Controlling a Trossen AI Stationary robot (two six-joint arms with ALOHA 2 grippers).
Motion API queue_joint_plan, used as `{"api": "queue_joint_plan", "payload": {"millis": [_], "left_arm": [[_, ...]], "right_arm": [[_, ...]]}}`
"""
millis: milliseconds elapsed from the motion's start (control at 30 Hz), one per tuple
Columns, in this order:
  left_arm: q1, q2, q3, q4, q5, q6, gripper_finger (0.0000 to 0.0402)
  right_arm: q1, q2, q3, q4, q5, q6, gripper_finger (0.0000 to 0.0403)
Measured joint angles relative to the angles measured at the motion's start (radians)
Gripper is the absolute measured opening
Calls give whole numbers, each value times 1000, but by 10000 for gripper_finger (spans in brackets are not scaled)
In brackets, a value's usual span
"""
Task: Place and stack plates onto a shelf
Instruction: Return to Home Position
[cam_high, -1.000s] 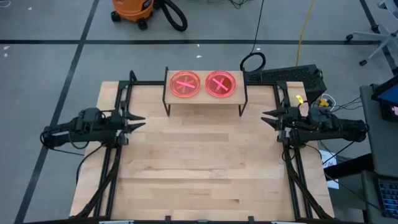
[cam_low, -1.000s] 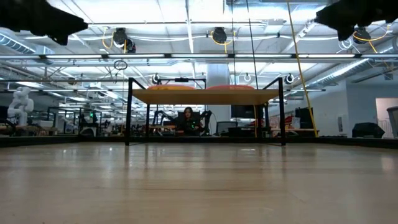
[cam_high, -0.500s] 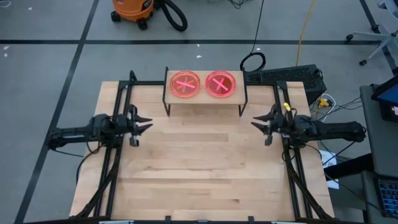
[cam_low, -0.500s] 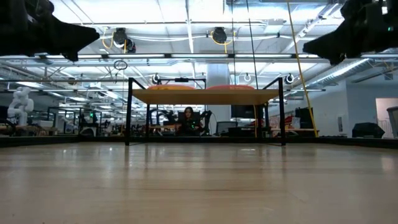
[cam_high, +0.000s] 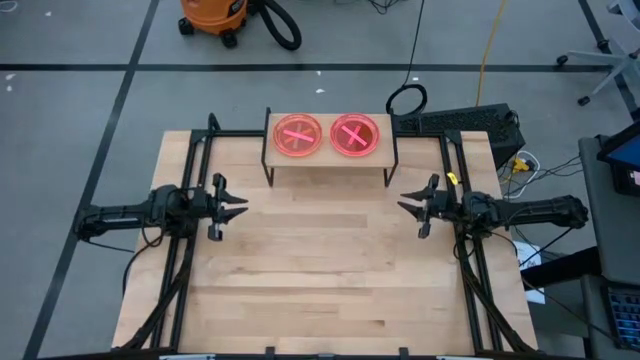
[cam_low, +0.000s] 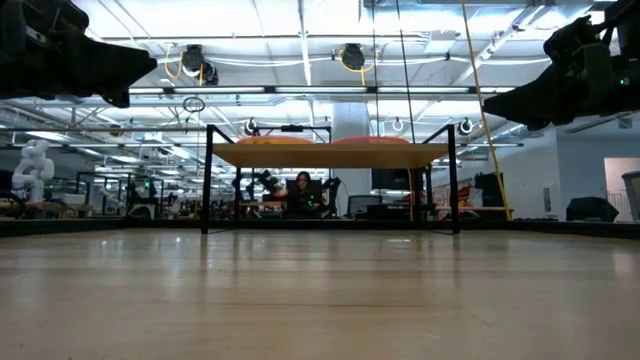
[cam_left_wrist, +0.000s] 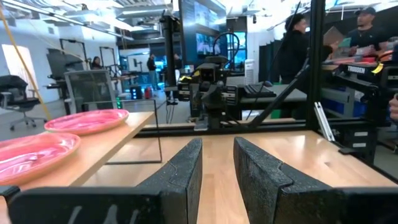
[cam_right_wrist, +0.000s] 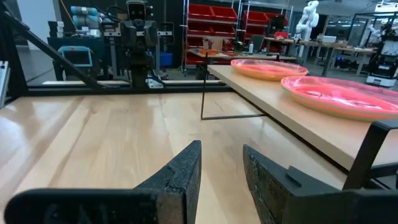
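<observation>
We see the plates (cam_high: 298, 135) gathered on the shelf (cam_high: 327, 160) in two low piles, side by side and just apart. The right pile (cam_high: 356, 134) and the left one each show a pink plate with light streaks on top. We cannot count how many lie under each.

The shelf stands on its thin black legs at the far edge of the table (cam_high: 320, 265), about midway between the two arms. From table height its board sits level, with the piles showing only as thin coloured rims above it.

The left gripper (cam_high: 243, 206) hangs over the table's left side and points inward toward the middle, well apart from the shelf. In its wrist view the two dark fingers (cam_left_wrist: 180, 180) stand parted by a narrow gap, and only bare wood shows between them.

The right gripper (cam_high: 404, 203) mirrors it over the right side, also pointing inward and well apart from the shelf. Its fingers (cam_right_wrist: 180, 180) are likewise loosed and hold nothing.

In the low view both arms show as dark shapes in the upper corners, clear of the tabletop.

Beyond the table a person (cam_low: 303, 190) sits, seen under the shelf board. An orange vacuum (cam_high: 213, 14) stands on the grey floor past the far edge.
</observation>
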Motion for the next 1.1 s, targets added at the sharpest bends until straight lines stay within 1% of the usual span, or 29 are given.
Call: {"api": "queue_joint_plan", "payload": {"millis": [233,1100], "left_arm": [[0,0,0,0,-5,-7,99],[0,0,1,1,-6,-11,99]], "right_arm": [[0,0,-5,9,-2,29,105],[0,0,-8,30,-7,26,105]]}}
